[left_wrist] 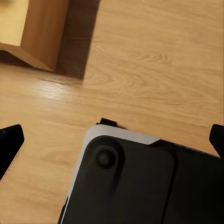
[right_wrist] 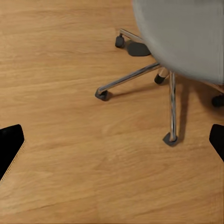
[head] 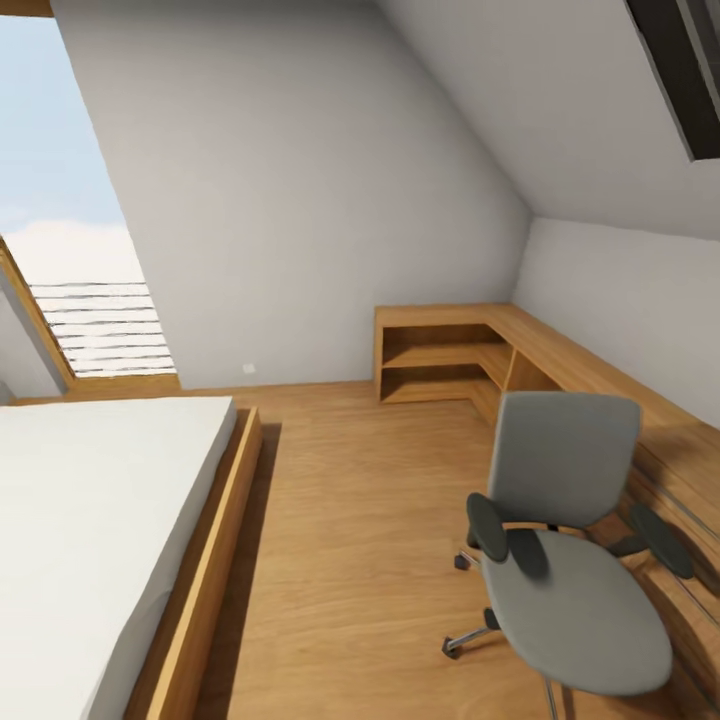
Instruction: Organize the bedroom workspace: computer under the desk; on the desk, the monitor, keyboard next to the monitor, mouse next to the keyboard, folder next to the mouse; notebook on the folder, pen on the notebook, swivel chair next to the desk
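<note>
Both grippers are spread wide with nothing in them. In the right wrist view the right gripper has its two black fingertips way out at the frame edges, and all that's between them is bare wooden floor. Just past that gripper is the swivel chair: grey seat overhead, chrome star legs and little black casters planted on the floor, the nearest caster close to one fingertip but not touching. Left gripper is the same deal, fingertips far apart, hanging over the floor with a black-and-white rounded piece of the robot sitting right under it, and a wooden furniture corner further out ahead. From the head view the swivel chair stands by the low wooden corner shelf unit along the sloped wall, its seat bare, armrests black. Off to the other side there's a bed with a white mattress in a wooden frame, and a big window behind it.
</note>
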